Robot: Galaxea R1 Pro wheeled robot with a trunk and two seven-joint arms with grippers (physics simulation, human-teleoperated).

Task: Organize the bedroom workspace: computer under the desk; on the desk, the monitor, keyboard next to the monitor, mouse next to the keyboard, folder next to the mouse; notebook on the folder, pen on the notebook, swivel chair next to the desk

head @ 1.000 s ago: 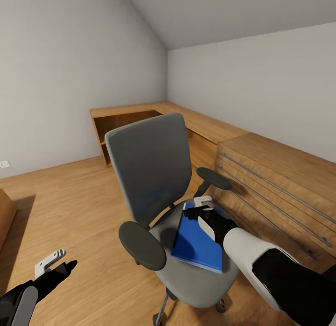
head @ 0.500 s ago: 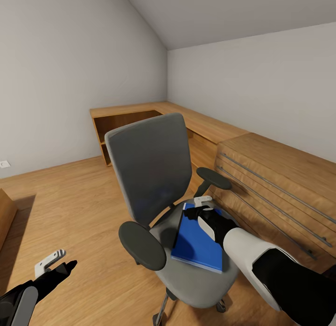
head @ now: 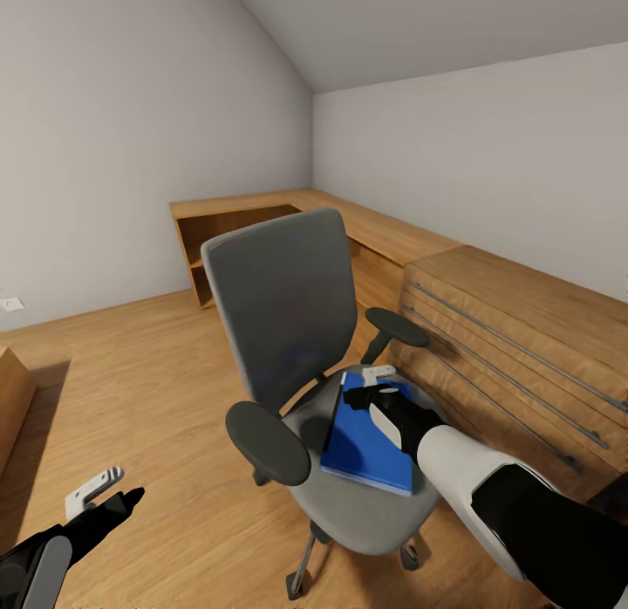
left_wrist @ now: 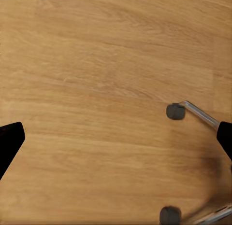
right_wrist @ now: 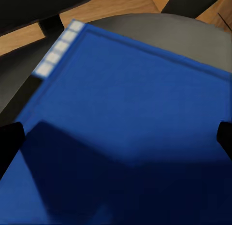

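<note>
Folder pickup: right gripper jaws apart over folder on chair, next lower and clamp; left gripper jaws apart

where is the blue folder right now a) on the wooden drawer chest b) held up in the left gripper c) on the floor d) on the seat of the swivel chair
d: the folder lies flat on the seat of the swivel chair, with the right gripper open just above its far edge.

wood floor, light-wood drawer chest, corner shelving unit
</note>
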